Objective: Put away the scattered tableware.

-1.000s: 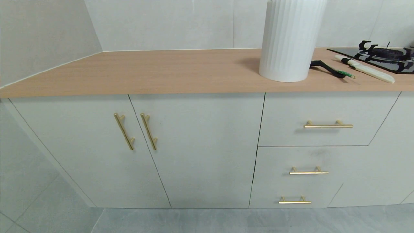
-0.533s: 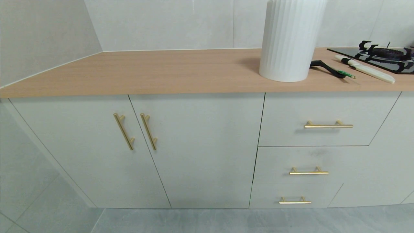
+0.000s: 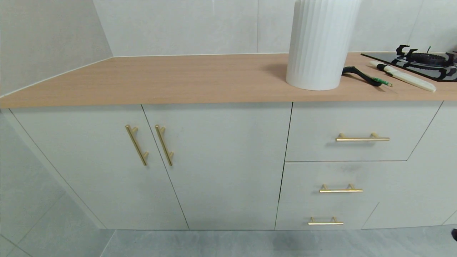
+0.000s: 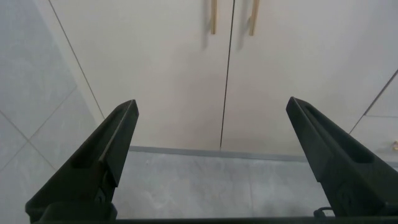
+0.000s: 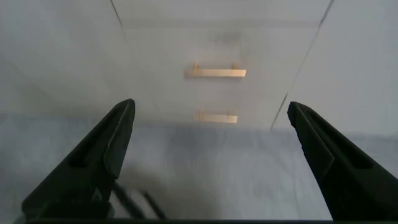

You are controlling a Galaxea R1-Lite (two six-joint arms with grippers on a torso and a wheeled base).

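Note:
On the wooden countertop (image 3: pixel 160 76) a tall white ribbed container (image 3: pixel 317 43) stands at the right. Beside it lie a black-handled utensil (image 3: pixel 360 75) with a green tip and a long white knife (image 3: pixel 405 76). My left gripper (image 4: pixel 211 107) is open and holds nothing; it hangs low in front of the double cabinet doors (image 4: pixel 230 74). My right gripper (image 5: pixel 211 107) is also open with nothing in it, low above the floor and facing the lower drawers (image 5: pixel 215 73).
A black gas hob (image 3: pixel 425 60) sits at the counter's far right. Below the counter are two doors with gold handles (image 3: pixel 137 144) and three drawers with gold bar handles (image 3: pixel 362 138). Grey tiled floor (image 3: pixel 214 244) runs along the cabinet front.
A small dark shape has come into the head view's lower right edge. Nothing on the counter has moved.

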